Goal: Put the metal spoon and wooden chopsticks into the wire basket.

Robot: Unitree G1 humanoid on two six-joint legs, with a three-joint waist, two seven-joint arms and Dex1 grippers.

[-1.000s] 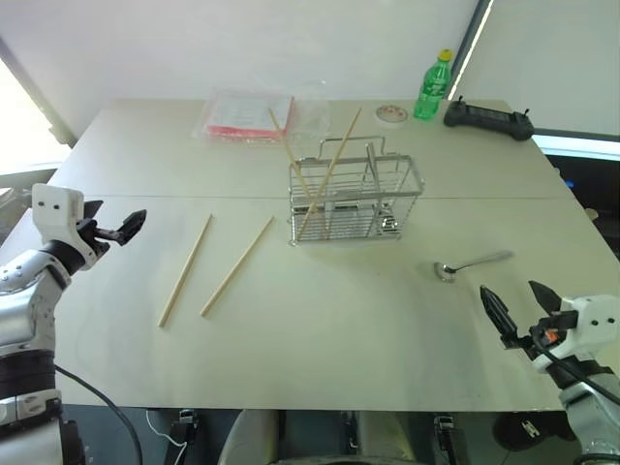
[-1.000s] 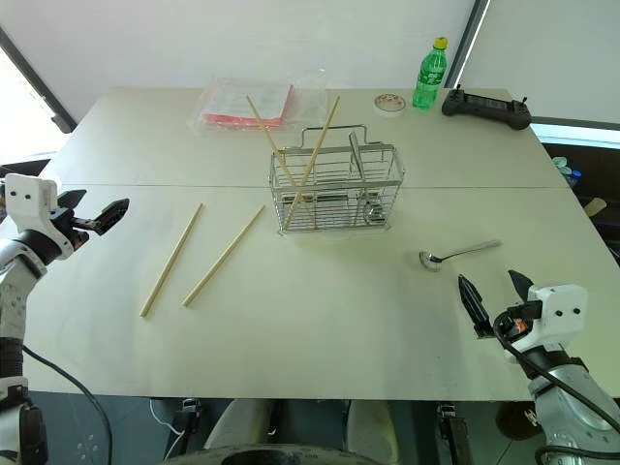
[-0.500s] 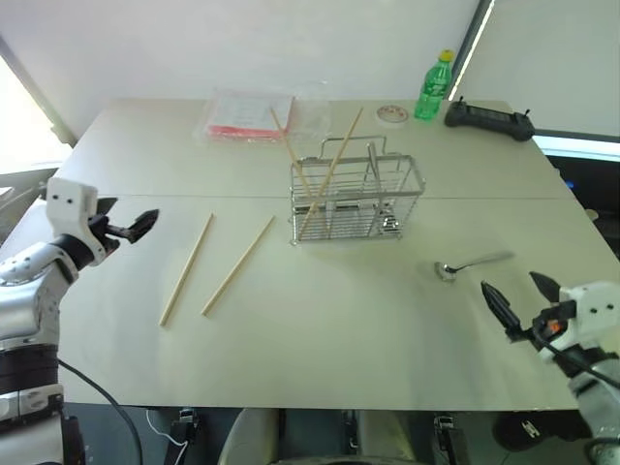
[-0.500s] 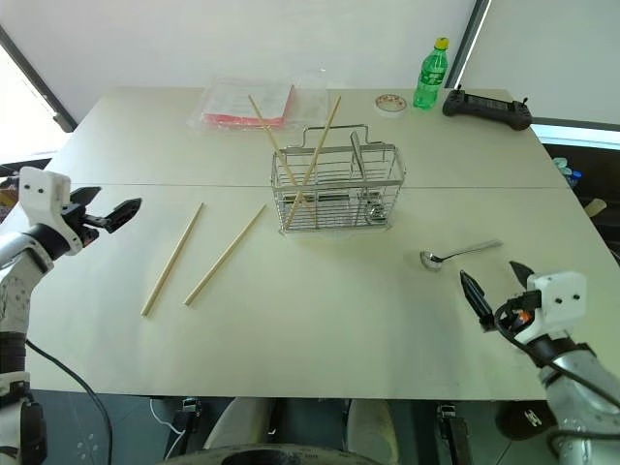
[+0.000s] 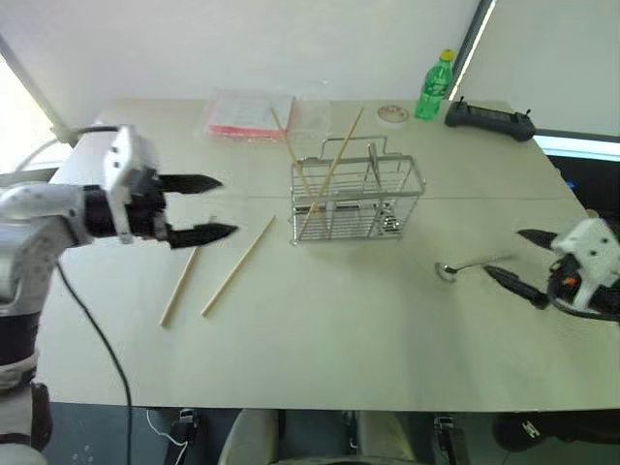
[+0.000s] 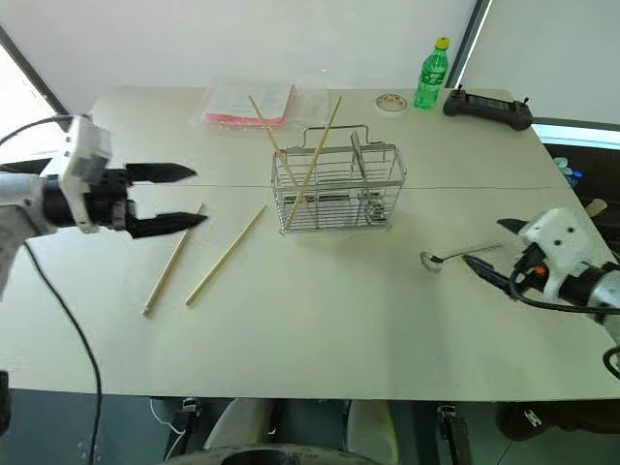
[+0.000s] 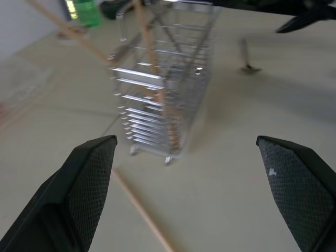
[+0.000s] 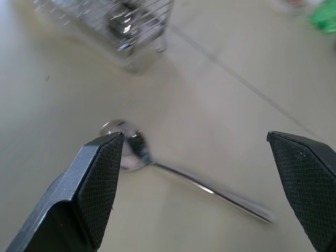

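Pale bench [image 5: 320, 358] carries the wire basket [image 5: 356, 202] near centre; two wooden chopsticks [image 5: 329, 172] stand crossed inside its left end, leaning out over the rim. Two more chopsticks [image 5: 236, 266] lie flat on the bench left of it. Metal spoon [image 5: 471, 263] lies right of the basket. Left pincer [image 5: 199, 207] spread wide, empty, above the loose sticks; right pincer [image 5: 528, 262] spread wide, empty, beside the spoon.

The wire basket [image 8: 113, 18] is blurred and cut off at the edge only in the wrist views.
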